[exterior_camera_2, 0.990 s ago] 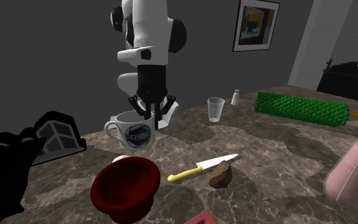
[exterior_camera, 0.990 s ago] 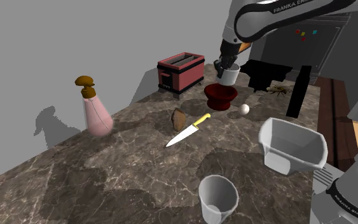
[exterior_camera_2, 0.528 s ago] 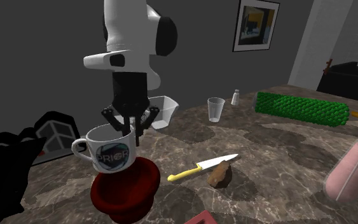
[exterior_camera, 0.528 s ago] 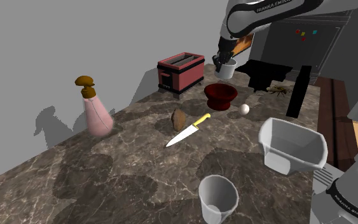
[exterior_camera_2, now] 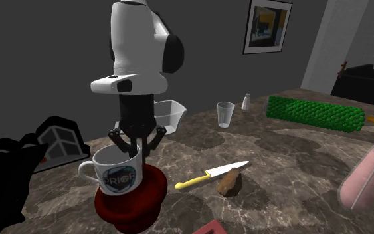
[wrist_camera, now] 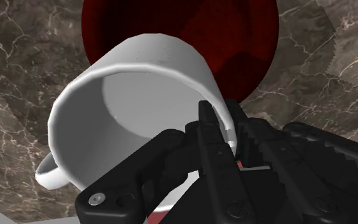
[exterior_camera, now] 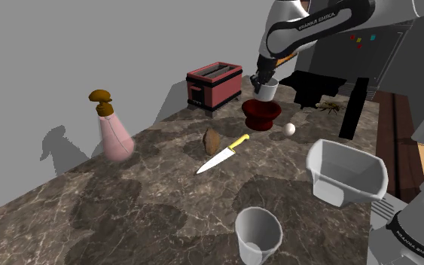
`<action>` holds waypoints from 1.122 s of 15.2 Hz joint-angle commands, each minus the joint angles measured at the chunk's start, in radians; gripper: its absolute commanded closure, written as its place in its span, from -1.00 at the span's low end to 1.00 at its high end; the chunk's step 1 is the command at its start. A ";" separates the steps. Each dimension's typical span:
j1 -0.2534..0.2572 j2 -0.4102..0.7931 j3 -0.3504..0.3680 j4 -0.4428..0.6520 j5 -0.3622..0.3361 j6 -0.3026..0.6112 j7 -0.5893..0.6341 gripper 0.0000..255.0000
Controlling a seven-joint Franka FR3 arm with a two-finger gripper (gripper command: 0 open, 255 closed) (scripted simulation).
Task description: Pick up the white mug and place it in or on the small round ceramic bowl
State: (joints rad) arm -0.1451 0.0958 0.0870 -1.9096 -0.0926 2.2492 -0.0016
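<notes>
One white mug (exterior_camera_2: 117, 174) over red bowl (exterior_camera_2: 133, 205).

The brown stone table (exterior_camera: 157, 199) holds a red toaster (exterior_camera: 214, 85) at the back; a pink bottle (exterior_camera: 115, 134); a dark red bowl (exterior_camera: 261, 117) with a small white ball (exterior_camera: 289, 129) near it; a yellow-handled knife (exterior_camera: 221, 154) just beside a brown lump (exterior_camera: 212, 139); a white tub (exterior_camera: 338, 184); a grey cup (exterior_camera: 258, 235).

- My arm (exterior_camera_2: 137, 50) stretched toward worktop's far end, wrist pointing straight down.
- My gripper (exterior_camera_2: 136, 147) clamped on white mug (exterior_camera_2: 115, 174) rim, one finger inside, one outside.
</notes>
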 commanded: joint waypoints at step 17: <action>0.001 0.026 -0.001 -0.062 -0.010 0.089 0.012 -1.00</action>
State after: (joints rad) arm -0.1444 0.1222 0.0858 -1.9717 -0.1026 2.3379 0.0101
